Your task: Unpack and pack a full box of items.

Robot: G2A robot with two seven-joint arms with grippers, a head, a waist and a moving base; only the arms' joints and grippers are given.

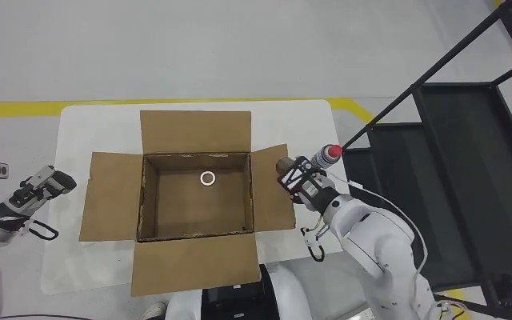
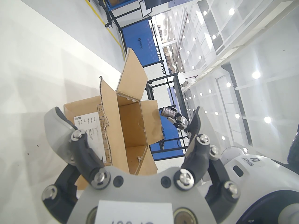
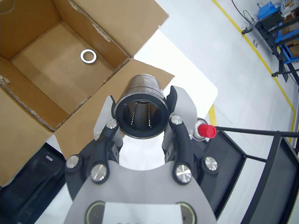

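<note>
Right wrist: right fingers clamped on bearing, axis along them.
Left wrist: left fingers spread, empty; box ahead.
Top: bearing over box's 3 o'clock flap; opening, holding ring, at its 9 o'clock.

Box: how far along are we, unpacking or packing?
Done: box is open with its flaps out, and a single ring lies inside. In hand: right jaws are shut on a bearing above the right flap. Remaining: unclear. The bearing and the can on the table are outside the box, but one moment can't show whether things are going in or coming out. Left jaws are open and empty.
</note>
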